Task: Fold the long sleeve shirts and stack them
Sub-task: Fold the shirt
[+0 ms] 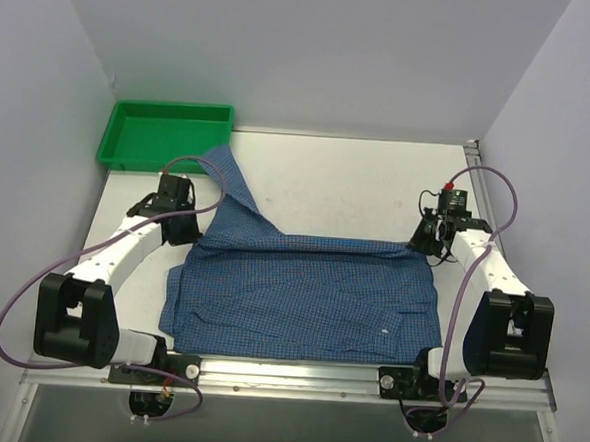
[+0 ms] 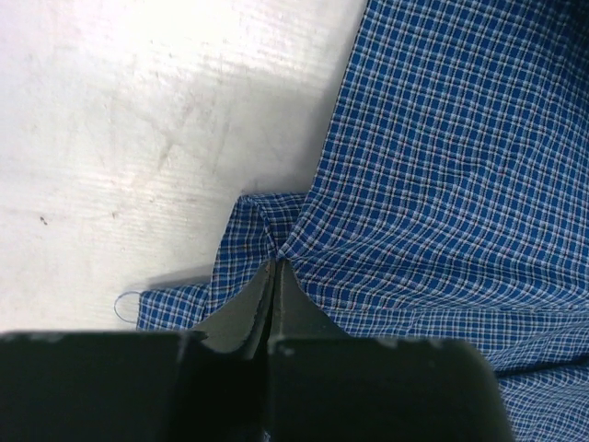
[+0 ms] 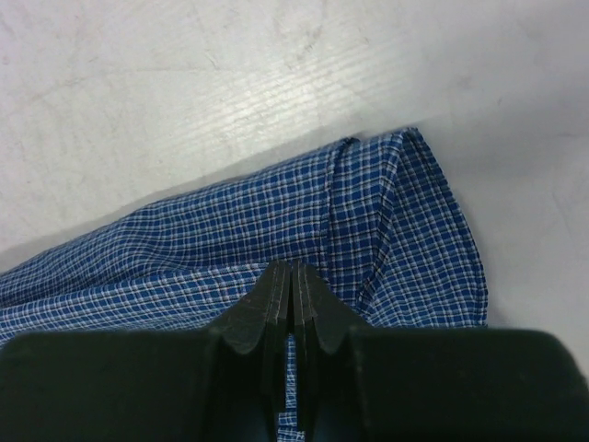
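Observation:
One blue fine-checked long sleeve shirt (image 1: 301,292) lies spread across the near half of the table, folded into a rough rectangle. A sleeve (image 1: 232,182) runs up toward the back left. My left gripper (image 1: 187,236) sits at the shirt's left upper edge. In the left wrist view it (image 2: 276,263) is shut, with the cloth (image 2: 442,157) puckered at its tips. My right gripper (image 1: 426,239) is at the shirt's upper right corner. The right wrist view shows it (image 3: 293,269) shut on a fold of the checked cloth (image 3: 386,212), which also shows between the fingers.
A green plastic tray (image 1: 172,107) stands at the back left corner, with the sleeve's end over its front right corner. White walls close in the table on the left, back and right. A metal rail (image 1: 286,373) runs along the near edge between the arm bases.

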